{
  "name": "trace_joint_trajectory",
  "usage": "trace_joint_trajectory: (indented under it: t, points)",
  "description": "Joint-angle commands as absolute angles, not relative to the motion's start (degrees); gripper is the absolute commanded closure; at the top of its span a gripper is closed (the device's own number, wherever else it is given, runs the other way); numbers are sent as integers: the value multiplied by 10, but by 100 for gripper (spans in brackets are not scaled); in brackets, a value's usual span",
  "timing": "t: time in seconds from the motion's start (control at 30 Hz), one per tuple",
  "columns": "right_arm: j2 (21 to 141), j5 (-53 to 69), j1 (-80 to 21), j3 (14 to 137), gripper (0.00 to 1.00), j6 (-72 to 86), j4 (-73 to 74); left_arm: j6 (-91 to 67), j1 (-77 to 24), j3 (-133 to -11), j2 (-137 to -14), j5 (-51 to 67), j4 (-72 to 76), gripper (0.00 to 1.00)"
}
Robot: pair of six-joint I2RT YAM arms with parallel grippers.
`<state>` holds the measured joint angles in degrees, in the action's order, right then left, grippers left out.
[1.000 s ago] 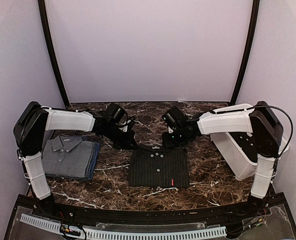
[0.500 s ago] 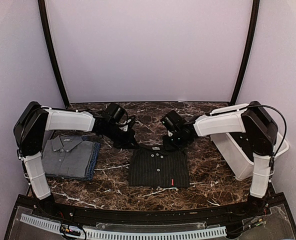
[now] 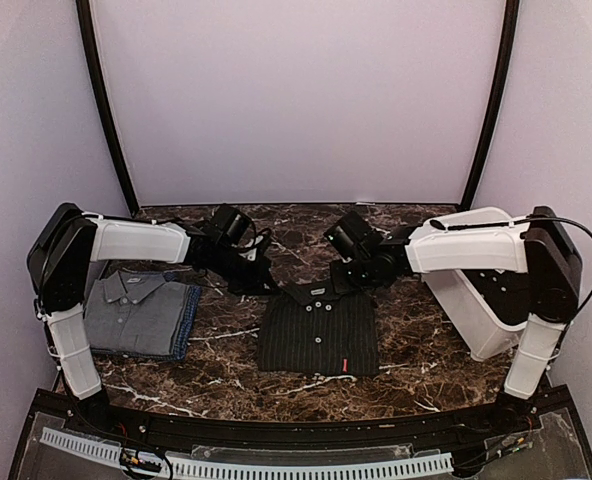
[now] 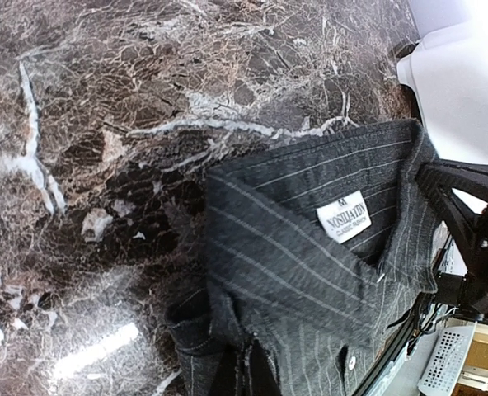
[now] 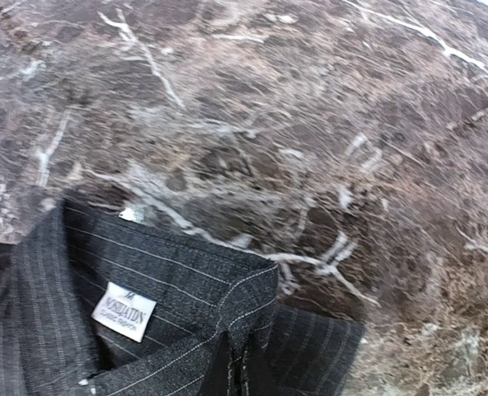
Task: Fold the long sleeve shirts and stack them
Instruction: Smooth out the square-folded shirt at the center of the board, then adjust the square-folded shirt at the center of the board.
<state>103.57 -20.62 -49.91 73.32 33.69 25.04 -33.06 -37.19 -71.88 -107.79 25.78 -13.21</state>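
Shirt of charcoal pinstriped cloth, collared and button-up, folded flat at the middle of the dark veined marble desk. Collar toward the far edge, pale buttons down the front, small red tag near the hem. Left tool clenched on the collar's left corner. Right tool clenched on the right corner, both pinching striped cloth. Inside the neck, a white sewn label: "M" on top, beneath it a brand word starting "NOSHI", remaining letters too blurred to read. Near the desk's left edge, folded plain grey collared shirt stacked on a folded blue shirt. By the right edge, white plastic tub.
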Motion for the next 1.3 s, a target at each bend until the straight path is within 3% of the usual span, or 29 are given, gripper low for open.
trace_joint_trajectory:
  t: [0.0, 0.1, 0.23, 0.4, 0.47, 0.53, 0.6, 0.77, 0.87, 1.27]
  points:
    - [1033, -260, -497, 701, 100, 355, 268, -315, -372, -729, -1076, 240, -116, 100]
    - [1040, -261, -489, 686, 100, 360, 258, -309, -370, -737, -1094, 233, -114, 99]
    - [1048, -252, -476, 675, 99, 360, 240, -301, -362, -751, -1113, 217, -120, 90]
    - [1044, -244, -475, 697, 65, 348, 250, -286, -351, -777, -1101, 172, -161, 54]
    - [1024, -247, -475, 705, 55, 346, 264, -276, -350, -785, -1084, 146, -181, 48]
    - [1000, -250, -479, 709, 50, 345, 281, -269, -350, -788, -1061, 131, -198, 47]
    - [973, -253, -488, 709, 50, 348, 294, -268, -353, -782, -1037, 136, -205, 50]
    - [941, -219, -514, 682, 59, 373, 292, -277, -384, -749, -1006, 191, -191, 75]
    - [949, -194, -515, 644, 61, 388, 262, -291, -398, -730, -1016, 227, -165, 85]
    - [999, -133, -471, 530, 62, 410, 171, -334, -415, -698, -1124, 240, -113, 94]
